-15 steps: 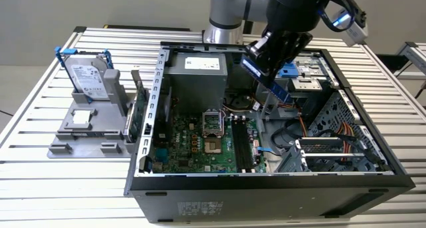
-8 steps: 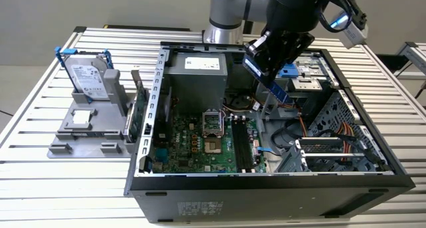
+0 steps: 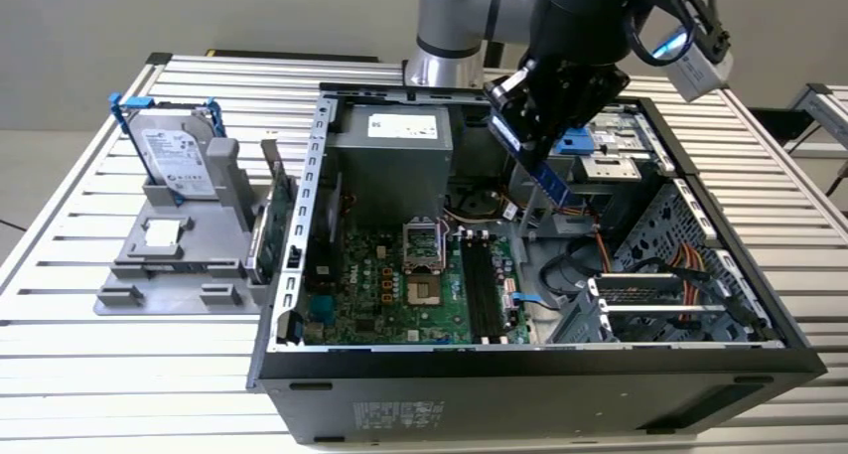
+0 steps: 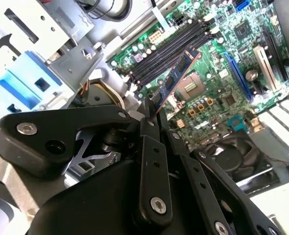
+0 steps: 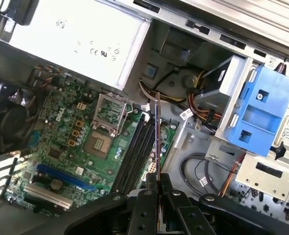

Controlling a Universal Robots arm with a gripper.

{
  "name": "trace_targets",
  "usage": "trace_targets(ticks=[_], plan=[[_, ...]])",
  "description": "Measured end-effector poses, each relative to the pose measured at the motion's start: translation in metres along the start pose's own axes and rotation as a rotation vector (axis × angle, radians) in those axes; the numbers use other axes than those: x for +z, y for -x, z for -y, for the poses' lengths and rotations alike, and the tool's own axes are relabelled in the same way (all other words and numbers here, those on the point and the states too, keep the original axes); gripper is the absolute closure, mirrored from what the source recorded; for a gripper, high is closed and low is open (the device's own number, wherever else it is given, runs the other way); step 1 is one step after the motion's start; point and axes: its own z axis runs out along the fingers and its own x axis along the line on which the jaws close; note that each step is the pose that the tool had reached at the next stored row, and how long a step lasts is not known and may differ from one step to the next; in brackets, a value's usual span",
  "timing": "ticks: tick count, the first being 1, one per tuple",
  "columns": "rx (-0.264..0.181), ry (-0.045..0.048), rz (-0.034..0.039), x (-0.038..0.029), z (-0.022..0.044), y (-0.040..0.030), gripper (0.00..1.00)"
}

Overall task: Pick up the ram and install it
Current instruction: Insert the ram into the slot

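Note:
My gripper hangs over the open computer case and is shut on the ram, a narrow dark-blue board that slants down out of the fingers. The second wrist view has the ram reaching from the fingertips over the black memory slots. In the first wrist view the ram is edge-on, above the gripper and beside the slots. It is clear of the motherboard; the slots lie lower in the case.
A silver hard drive with blue brackets stands on a grey holder at the exterior view's left, a green card beside it. Inside the case are the power supply, CPU socket, blue drive caddy and cables.

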Motion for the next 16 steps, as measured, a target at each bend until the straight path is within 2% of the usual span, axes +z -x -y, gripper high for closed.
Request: trace_targets(ticks=[16], plan=[[0.148, 0.0001, 0.0051, 0.0001, 0.0001, 0.0003, 1.00]])
